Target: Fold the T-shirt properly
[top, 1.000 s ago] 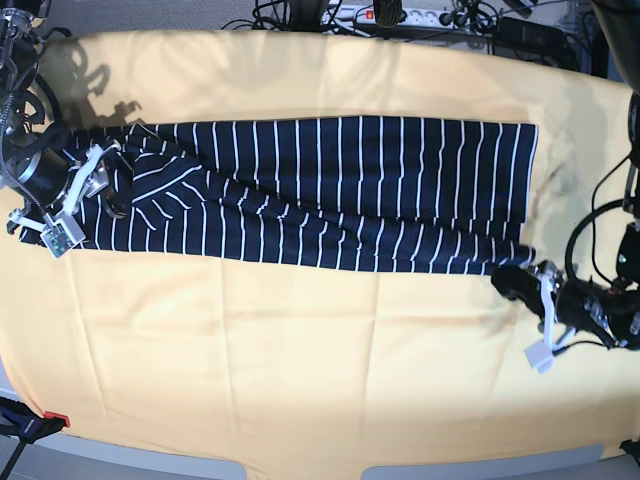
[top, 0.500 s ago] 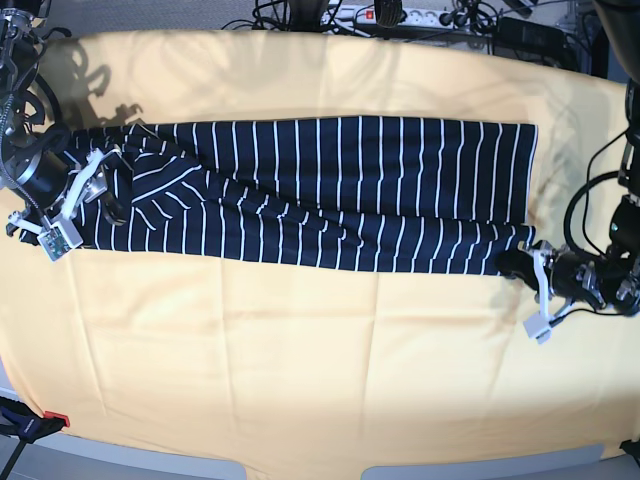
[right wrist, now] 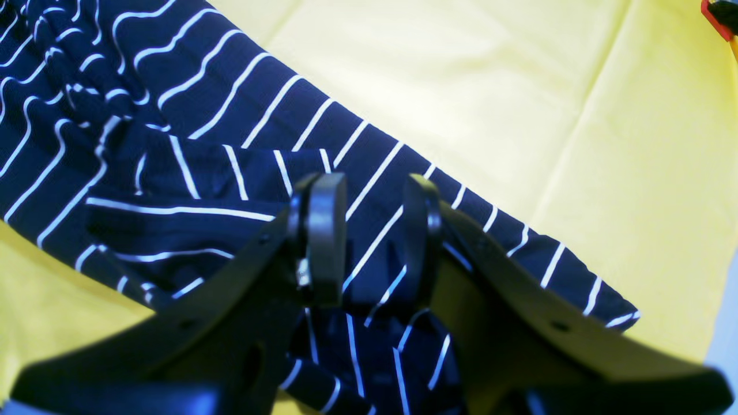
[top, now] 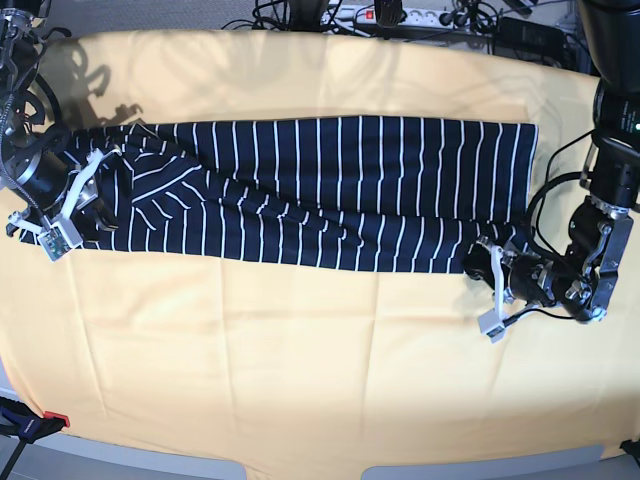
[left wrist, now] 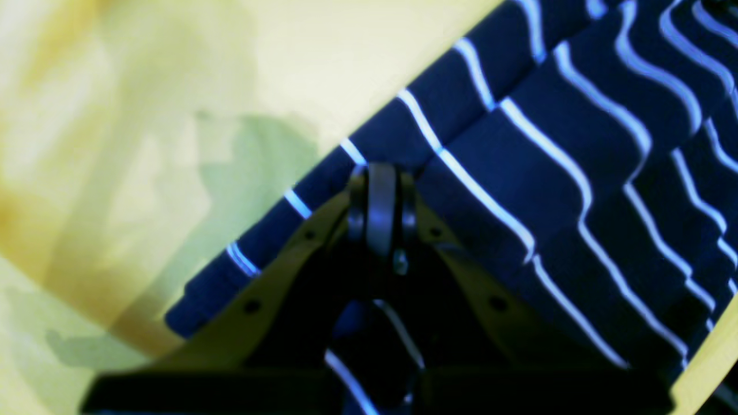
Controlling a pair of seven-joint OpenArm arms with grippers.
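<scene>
The T-shirt [top: 330,190], navy with thin white stripes, lies as a long folded strip across the yellow cloth [top: 300,380]. My left gripper [top: 478,265] hovers at the strip's near right corner. In the left wrist view it [left wrist: 377,190] is shut, empty above the T-shirt's edge. My right gripper [top: 98,205] hovers above the rumpled left end. In the right wrist view its [right wrist: 372,230] fingers [right wrist: 323,230] stand partly apart, with the T-shirt [right wrist: 230,115] below them.
A power strip and tangled cables [top: 400,15] run along the far edge. A red and black clamp [top: 30,425] holds the cloth at the near left corner. The table's front edge curves along the bottom of the base view.
My left gripper has shut and come down above the shirt's near right corner. The right gripper's fingers have narrowed over the left end without shifting place.
</scene>
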